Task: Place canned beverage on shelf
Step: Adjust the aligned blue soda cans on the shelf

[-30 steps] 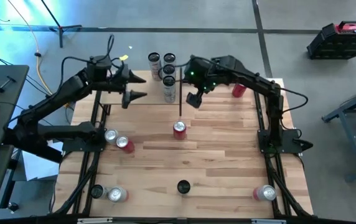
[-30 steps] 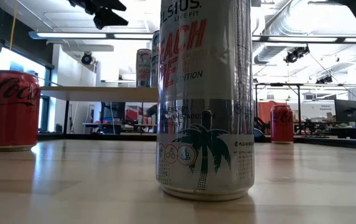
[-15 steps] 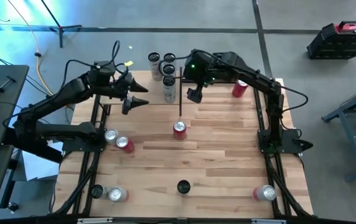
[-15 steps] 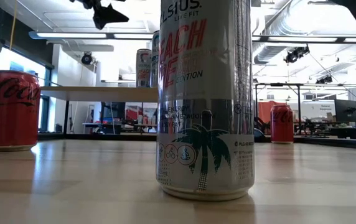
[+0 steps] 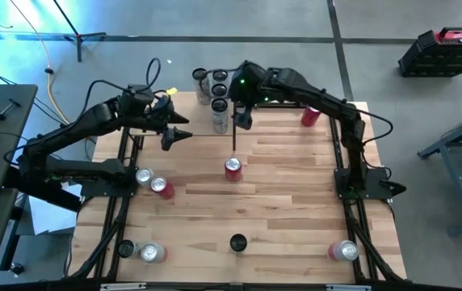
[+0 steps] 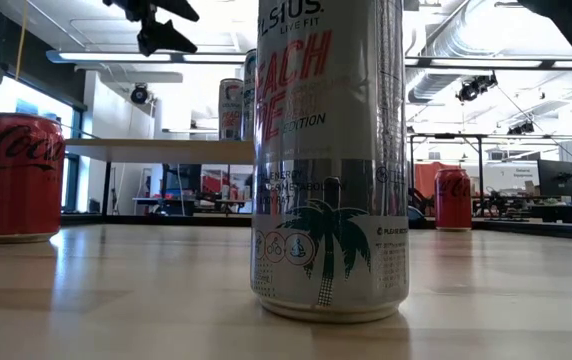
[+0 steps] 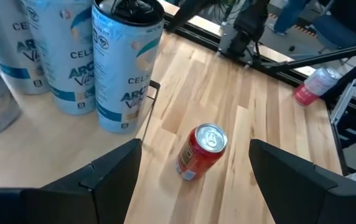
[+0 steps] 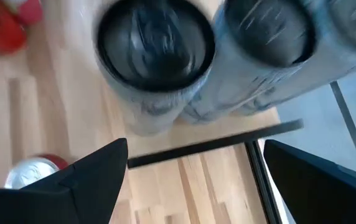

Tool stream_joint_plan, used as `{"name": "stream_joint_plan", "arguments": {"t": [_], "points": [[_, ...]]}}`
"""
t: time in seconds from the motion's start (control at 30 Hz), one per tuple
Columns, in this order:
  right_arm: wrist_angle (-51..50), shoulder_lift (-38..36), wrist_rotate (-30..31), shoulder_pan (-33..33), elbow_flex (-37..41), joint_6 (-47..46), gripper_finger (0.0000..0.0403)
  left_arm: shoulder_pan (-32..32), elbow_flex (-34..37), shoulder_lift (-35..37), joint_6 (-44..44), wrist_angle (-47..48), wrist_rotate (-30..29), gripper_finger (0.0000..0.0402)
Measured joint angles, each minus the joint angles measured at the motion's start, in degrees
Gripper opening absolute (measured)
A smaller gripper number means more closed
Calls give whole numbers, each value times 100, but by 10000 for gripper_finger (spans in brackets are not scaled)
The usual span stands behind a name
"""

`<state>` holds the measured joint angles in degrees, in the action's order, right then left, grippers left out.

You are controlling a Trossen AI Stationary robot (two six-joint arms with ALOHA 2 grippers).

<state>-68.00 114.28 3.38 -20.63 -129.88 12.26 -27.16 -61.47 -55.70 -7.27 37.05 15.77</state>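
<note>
From above, the small red aluminium can (image 5: 233, 168) stands upright mid-table, long axis vertical, well short of the light-wood shelf with thin black posts (image 5: 184, 121). The left wrist view shows it rigid, light, probably slick, best gripped across its sides. Both empty pincers, left pincer (image 5: 182, 134) and right pincer (image 5: 243, 121), are spread apart.

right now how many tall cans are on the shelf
4 on the shelf: back can, one beside it, one just ahead, front can by the edge. Others may be hidden.

"Coca-Cola" on red can (image 6: 18, 178)
</note>
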Motion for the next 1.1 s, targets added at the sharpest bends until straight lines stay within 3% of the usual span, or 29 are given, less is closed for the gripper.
{"name": "stream_joint_plan", "arguments": {"t": [0.67, 1.1], "points": [[651, -28, 28, -38, 251, 93, 362, 107, 0, -2, -64, 1, -306, 290], [623, -28, 547, -49, 251, 240, 362, 84, 0, -465, 490, -501, -463, 290]]}}
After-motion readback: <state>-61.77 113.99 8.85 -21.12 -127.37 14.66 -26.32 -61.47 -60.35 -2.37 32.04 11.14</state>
